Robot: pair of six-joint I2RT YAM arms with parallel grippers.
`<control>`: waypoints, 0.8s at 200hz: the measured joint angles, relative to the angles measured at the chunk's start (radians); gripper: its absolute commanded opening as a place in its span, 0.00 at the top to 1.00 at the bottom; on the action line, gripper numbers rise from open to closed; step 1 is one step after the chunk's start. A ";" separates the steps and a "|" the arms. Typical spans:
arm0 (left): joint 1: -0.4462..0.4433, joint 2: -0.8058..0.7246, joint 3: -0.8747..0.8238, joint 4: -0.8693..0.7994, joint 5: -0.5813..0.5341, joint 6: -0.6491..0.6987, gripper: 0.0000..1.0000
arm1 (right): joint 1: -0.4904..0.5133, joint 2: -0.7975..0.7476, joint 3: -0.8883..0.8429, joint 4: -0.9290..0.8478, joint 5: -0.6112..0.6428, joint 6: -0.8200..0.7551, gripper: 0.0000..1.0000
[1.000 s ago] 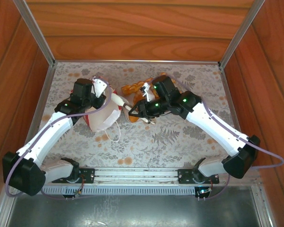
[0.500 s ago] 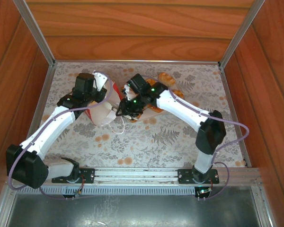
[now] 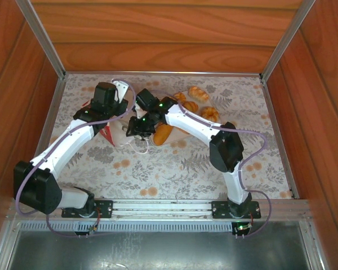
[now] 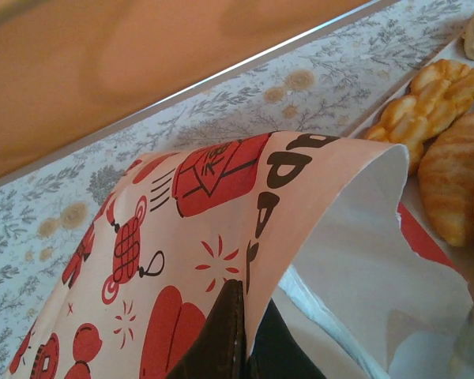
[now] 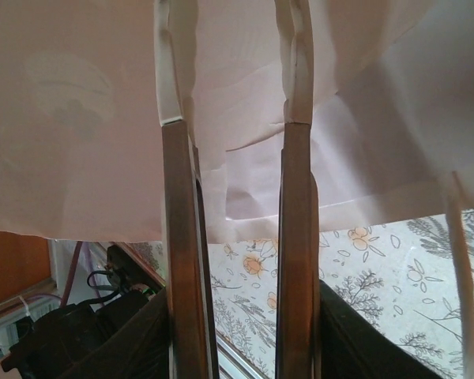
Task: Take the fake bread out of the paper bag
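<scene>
1. The left gripper [image 4: 243, 320] has its fingers pressed together on the top edge of the paper bag [image 4: 182, 237]. They pinch the paper between them.
2. The right gripper [image 5: 234, 63] has its fingers a little apart. Their tips are inside the open mouth of the bag. Between them we see just the bag's white paper. We cannot tell if they touch any bread in there.
3. The bag is white inside and has red shapes on the outside. From above, it sits on the table [image 3: 186, 169] between the two grippers, with its mouth facing the right gripper. A white cord handle [image 5: 458, 260] hangs down just beside the right gripper.
4. The fake bread [image 3: 200, 93] lies outside the bag, to the right of it. We count five golden pieces from above. One long piece is just beside the right gripper. In the left wrist view the pieces rest on a pale tray [image 4: 409, 189] near the bag's open edge. We cannot tell if more bread is in the bag.
5. Both arms reach from the near edge to the middle of the table and meet at the bag. The table has a flowery cloth, and wooden walls [image 3: 158, 34] stand around it.
</scene>
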 measured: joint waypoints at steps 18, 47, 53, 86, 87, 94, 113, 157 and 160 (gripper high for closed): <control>0.000 0.001 0.001 0.002 -0.005 -0.008 1.00 | 0.006 0.004 0.000 0.000 0.000 0.002 0.59; 0.000 0.001 0.001 0.010 -0.009 -0.014 1.00 | 0.014 0.004 0.002 0.000 0.001 0.000 0.58; 0.000 0.001 0.001 0.012 -0.009 -0.014 1.00 | 0.015 0.004 0.003 -0.003 0.001 -0.001 0.58; -0.001 0.007 0.005 0.016 -0.008 -0.022 1.00 | 0.020 0.004 0.017 -0.006 0.000 -0.005 0.58; -0.001 0.008 0.005 0.016 -0.008 -0.022 1.00 | 0.020 0.004 0.018 -0.006 0.000 -0.005 0.58; -0.001 0.008 0.005 0.016 -0.006 -0.023 1.00 | 0.020 0.005 0.020 -0.006 -0.001 -0.005 0.58; -0.002 0.007 0.005 0.017 0.002 -0.023 1.00 | 0.020 0.027 0.047 -0.009 -0.006 -0.005 0.58; -0.002 -0.031 -0.013 0.019 0.034 -0.011 1.00 | 0.014 0.106 0.108 0.005 -0.003 0.002 0.56; -0.001 -0.036 -0.016 0.019 0.037 -0.011 1.00 | 0.012 0.109 0.109 0.007 -0.003 0.004 0.56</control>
